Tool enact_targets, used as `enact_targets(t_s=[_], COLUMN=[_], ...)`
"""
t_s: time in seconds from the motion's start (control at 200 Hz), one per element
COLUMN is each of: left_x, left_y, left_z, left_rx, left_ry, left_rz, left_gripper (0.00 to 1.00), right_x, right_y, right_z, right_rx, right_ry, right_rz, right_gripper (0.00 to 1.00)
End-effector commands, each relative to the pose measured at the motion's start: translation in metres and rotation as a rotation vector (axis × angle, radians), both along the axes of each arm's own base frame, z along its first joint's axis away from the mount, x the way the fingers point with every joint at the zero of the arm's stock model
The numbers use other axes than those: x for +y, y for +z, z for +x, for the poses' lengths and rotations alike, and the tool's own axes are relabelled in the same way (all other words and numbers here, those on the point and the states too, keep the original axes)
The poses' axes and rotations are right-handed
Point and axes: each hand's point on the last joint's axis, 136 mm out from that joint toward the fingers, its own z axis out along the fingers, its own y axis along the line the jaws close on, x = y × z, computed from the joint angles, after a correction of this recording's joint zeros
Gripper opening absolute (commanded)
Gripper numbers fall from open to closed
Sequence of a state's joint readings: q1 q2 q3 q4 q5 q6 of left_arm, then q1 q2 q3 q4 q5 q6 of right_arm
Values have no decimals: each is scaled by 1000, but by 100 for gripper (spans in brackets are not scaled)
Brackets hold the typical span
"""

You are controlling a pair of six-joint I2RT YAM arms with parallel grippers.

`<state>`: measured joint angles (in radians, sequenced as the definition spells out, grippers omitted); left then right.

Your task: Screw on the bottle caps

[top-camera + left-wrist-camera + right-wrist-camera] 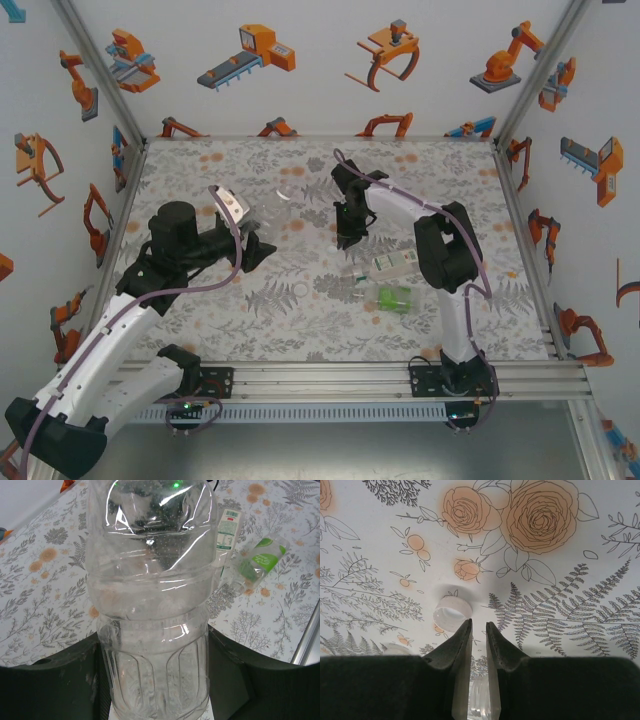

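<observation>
So the left gripper (152, 665) is clamped around the clear bottle (150, 580) at mid-frame, probably steadying it for capping, while the right gripper (479, 630), fingers (456, 652) down to a thin slit (can't tell if anything's pinched), sits by the white cap (452, 612) just left of centre.

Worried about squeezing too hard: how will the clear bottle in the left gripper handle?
The clear bottle looks empty, so probably light. Its dented, thin walls would likely buckle under a hard squeeze. The glossy plastic may slip while twisting.
</observation>
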<state>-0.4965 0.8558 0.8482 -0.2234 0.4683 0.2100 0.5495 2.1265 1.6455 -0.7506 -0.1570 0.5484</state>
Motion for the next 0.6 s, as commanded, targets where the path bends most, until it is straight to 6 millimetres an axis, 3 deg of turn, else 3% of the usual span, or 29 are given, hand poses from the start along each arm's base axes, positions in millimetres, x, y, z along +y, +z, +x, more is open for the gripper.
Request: enact_targets(t_s=[0.0, 0.596], left_x=[-1, -1], left_y=[17, 15], left_z=[0, 0], left_rx=[-29, -25], left_ry=[-7, -7], left_rz=[-41, -36], left_gripper=[0, 0], right_x=[7, 1], right_y=[9, -9], right_z=[2, -3], right_rx=[-12, 18], right_ry=[7, 9], right_rz=[9, -43], right_gripper=[23, 16])
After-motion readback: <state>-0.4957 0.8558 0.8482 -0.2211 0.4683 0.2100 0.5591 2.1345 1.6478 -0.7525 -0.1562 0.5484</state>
